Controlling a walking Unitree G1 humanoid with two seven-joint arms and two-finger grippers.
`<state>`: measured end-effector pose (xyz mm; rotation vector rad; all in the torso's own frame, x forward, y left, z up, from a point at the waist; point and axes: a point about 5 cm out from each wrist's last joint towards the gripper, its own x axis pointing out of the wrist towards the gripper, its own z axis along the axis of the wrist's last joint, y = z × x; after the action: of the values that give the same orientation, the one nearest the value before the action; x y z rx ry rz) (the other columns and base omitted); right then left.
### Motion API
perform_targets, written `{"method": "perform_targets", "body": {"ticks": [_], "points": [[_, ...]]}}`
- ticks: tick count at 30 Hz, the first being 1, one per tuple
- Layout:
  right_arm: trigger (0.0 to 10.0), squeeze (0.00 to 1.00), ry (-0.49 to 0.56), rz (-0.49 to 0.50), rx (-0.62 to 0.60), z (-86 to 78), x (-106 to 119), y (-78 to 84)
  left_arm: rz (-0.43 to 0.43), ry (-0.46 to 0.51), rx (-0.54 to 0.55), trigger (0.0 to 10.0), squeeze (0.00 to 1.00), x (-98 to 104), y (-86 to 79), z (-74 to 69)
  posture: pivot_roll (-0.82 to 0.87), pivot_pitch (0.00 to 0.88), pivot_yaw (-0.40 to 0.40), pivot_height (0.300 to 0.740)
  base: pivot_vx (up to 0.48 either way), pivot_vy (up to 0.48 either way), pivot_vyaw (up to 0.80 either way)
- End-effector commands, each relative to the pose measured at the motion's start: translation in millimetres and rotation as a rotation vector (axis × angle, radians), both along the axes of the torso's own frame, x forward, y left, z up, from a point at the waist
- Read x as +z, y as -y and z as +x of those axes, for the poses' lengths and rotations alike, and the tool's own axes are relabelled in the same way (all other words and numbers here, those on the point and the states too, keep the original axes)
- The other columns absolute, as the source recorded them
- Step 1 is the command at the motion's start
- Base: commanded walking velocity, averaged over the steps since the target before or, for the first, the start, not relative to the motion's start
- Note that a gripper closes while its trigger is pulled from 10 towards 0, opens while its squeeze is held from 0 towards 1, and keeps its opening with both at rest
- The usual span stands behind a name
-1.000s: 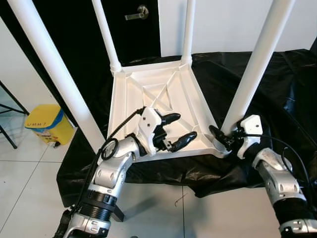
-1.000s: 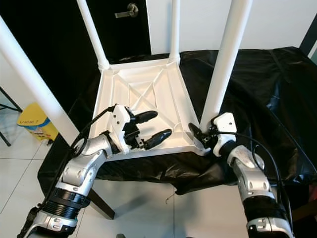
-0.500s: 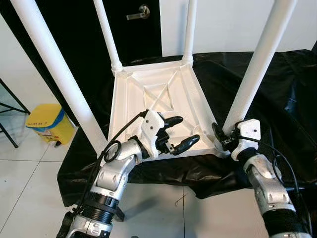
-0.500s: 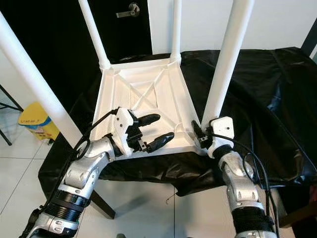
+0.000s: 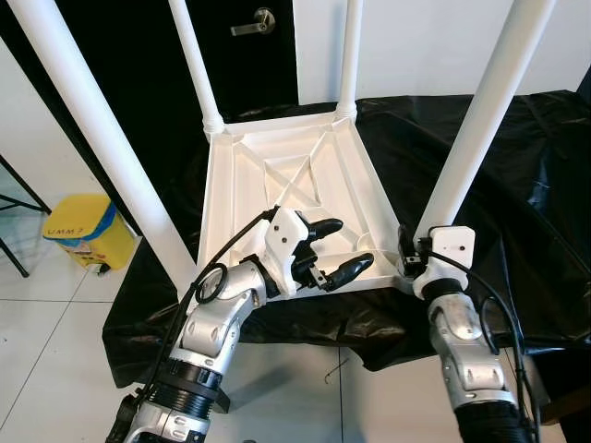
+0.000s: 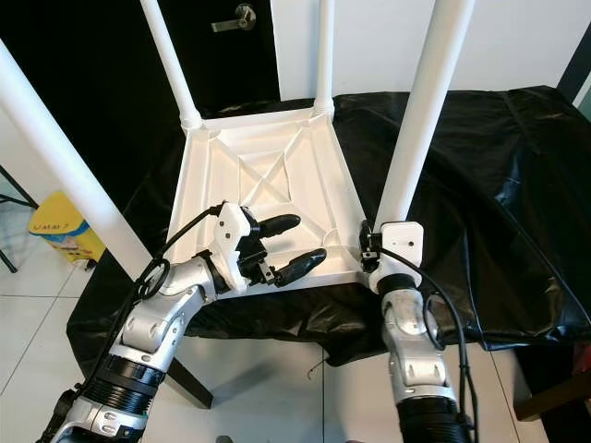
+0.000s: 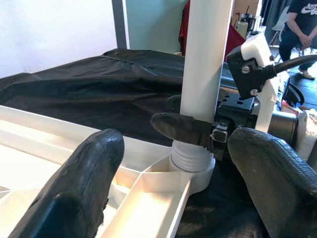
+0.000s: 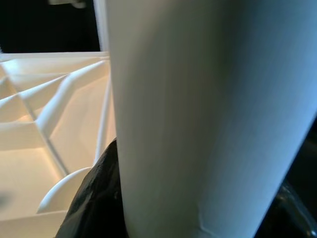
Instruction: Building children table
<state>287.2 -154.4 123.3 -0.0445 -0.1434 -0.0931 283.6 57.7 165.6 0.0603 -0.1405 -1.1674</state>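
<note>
Lying upside down mid-frame on the black cloth (image 5: 517,185), the white table top (image 5: 249,185) shows its ribbed underside, four legs standing up from the corners. It looks like light, stiff, smooth plastic, likely slippery, so the hold belongs low on a leg, near its threaded collar. That's where the right gripper (image 7: 198,130) sits at lower right, fingers clasped round the near right leg (image 5: 480,111). The left gripper (image 5: 338,249), lower centre, hovers spread wide and empty above the near rim.
</note>
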Motion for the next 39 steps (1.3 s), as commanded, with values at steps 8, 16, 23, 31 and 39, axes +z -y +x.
{"method": "perform_targets", "body": {"ticks": [8,16,23,31,39], "points": [[10.0,0.0,-0.071,0.008,-0.038,-6.5,-12,-8.9,0.001,0.01,0.06,10.0,0.0,0,-1.9,0.8,-0.11,0.0,0.031,0.74,0.0,0.0,0.0],[10.0,0.0,-0.062,-0.006,-0.05,-6.0,-9,-5.5,-0.001,0.011,0.06,10.0,0.0,1,-1.9,1.1,-0.12,0.0,0.035,0.74,0.0,0.0,0.0],[10.0,1.0,-0.03,-0.029,0.018,-6.4,-3,7.2,0.001,0.006,0.055,10.0,0.0,0,-1.8,-1.0,-0.11,0.0,0.037,0.74,0.0,0.0,0.0],[10.0,1.0,0.001,-0.024,0.231,-6.1,6,24.1,0.001,0.003,0.06,10.0,0.0,0,-3.6,-0.5,-0.11,0.0,0.044,0.74,0.0,0.0,0.0],[10.0,0.0,0.001,-0.067,0.356,-0.8,10,33.0,0.001,0.007,0.065,10.0,0.0,2,-4.9,1.8,-0.12,0.0,0.055,0.74,0.0,0.0,0.0]]}}
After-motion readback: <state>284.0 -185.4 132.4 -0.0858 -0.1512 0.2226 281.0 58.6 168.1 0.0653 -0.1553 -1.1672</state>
